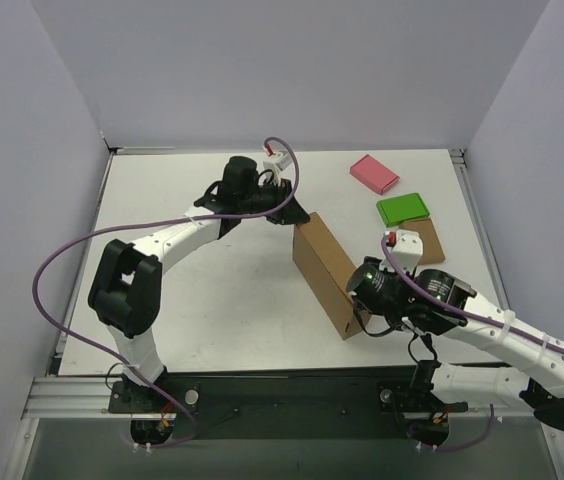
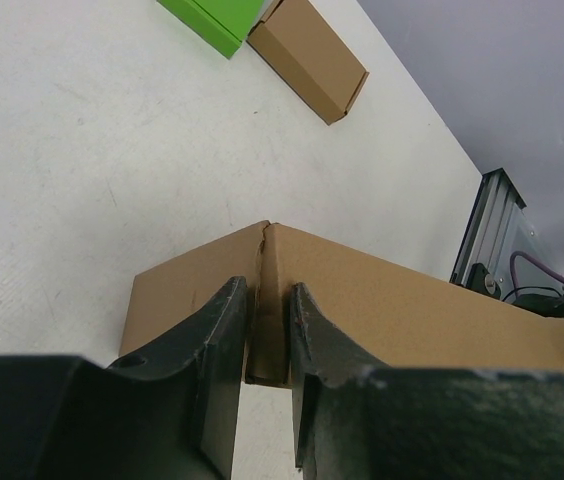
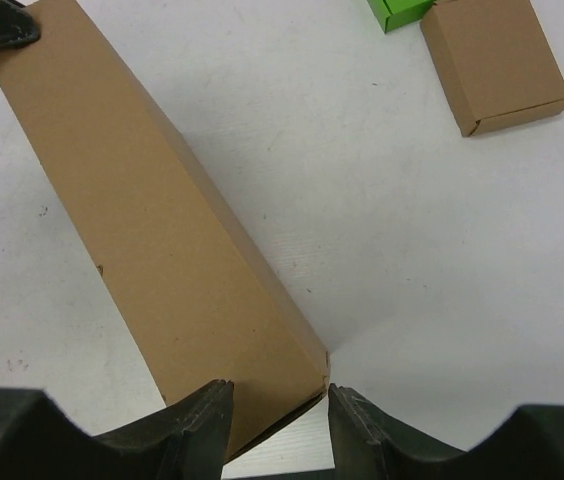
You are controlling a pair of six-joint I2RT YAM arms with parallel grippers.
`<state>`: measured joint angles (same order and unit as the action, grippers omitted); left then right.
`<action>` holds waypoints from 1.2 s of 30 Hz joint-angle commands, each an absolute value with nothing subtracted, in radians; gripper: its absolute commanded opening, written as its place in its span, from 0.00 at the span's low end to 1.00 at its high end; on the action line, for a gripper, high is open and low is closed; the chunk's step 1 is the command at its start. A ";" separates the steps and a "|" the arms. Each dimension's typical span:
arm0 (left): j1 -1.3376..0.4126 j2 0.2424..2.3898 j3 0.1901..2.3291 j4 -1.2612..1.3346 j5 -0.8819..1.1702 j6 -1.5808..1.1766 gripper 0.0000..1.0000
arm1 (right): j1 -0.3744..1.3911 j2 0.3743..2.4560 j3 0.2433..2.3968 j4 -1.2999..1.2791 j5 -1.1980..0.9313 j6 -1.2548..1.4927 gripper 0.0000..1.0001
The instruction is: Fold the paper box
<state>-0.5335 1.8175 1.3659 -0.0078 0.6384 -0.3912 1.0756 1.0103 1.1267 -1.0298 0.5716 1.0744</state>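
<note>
The paper box [image 1: 327,275] is a long flat brown cardboard slab, closed up and standing tilted on the table, running from far left to near right. My left gripper [image 1: 284,215] is at its far end. In the left wrist view this gripper [image 2: 267,305] is shut on the box's end edge [image 2: 412,310]. My right gripper [image 1: 367,320] is at the near end. In the right wrist view it [image 3: 275,400] is open, and the near corner of the box [image 3: 152,230] lies between its fingers.
A pink block [image 1: 374,173], a green block [image 1: 403,208] and a small brown block [image 1: 427,240] lie at the back right. The green [image 2: 212,20] and brown [image 2: 310,55] blocks also show in the left wrist view. White walls enclose the table.
</note>
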 commanded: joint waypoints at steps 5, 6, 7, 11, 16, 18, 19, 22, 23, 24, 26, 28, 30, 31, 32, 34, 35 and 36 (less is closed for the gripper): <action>-0.541 1.845 1.335 -0.227 0.581 -0.324 0.17 | 1.072 0.994 1.068 -1.071 0.578 1.184 0.34; -0.541 1.845 1.333 -0.227 0.581 -0.324 0.17 | 1.072 0.993 1.063 -1.072 0.575 1.189 0.32; -0.543 1.847 1.335 -0.227 0.581 -0.324 0.17 | 1.074 0.985 1.051 -1.072 0.574 1.192 0.30; -0.541 1.848 1.338 -0.230 0.580 -0.322 0.17 | 1.078 0.977 1.020 -1.071 0.554 1.216 0.23; -0.540 1.850 1.342 -0.238 0.578 -0.321 0.17 | 1.103 0.989 0.983 -1.094 0.512 1.239 0.16; -0.540 1.852 1.342 -0.239 0.578 -0.319 0.17 | 1.120 0.996 0.960 -1.115 0.496 1.253 0.14; -0.540 1.850 1.344 -0.239 0.578 -0.321 0.17 | 1.124 0.999 0.953 -1.140 0.474 1.261 0.13; -0.540 1.853 1.345 -0.241 0.583 -0.321 0.17 | 1.144 0.999 0.925 -1.169 0.448 1.273 0.09; -0.540 1.855 1.347 -0.241 0.583 -0.321 0.17 | 1.150 0.999 0.917 -1.172 0.430 1.273 0.09; -0.538 1.855 1.347 -0.241 0.584 -0.321 0.17 | 1.157 1.002 0.904 -1.175 0.417 1.275 0.09; -0.537 1.855 1.347 -0.241 0.586 -0.322 0.17 | 1.176 1.012 0.894 -1.189 0.384 1.281 0.09; -0.537 1.859 1.350 -0.241 0.589 -0.324 0.17 | 1.195 1.031 0.882 -1.209 0.364 1.285 0.08; -0.534 1.861 1.350 -0.241 0.592 -0.325 0.17 | 1.223 1.040 0.871 -1.224 0.324 1.289 0.09; -0.534 1.861 1.350 -0.239 0.592 -0.327 0.17 | 1.232 1.043 0.859 -1.235 0.305 1.289 0.09; -0.532 1.861 1.350 -0.241 0.592 -0.328 0.17 | 1.242 1.040 0.851 -1.235 0.286 1.290 0.09; -0.531 1.859 1.350 -0.241 0.592 -0.328 0.17 | 1.252 1.032 0.835 -1.226 0.227 1.295 0.09; -0.531 1.859 1.350 -0.241 0.592 -0.327 0.17 | 1.255 1.031 0.813 -1.220 0.212 1.295 0.09; -0.531 1.856 1.348 -0.239 0.592 -0.328 0.17 | 1.258 1.029 0.805 -1.210 0.195 1.293 0.09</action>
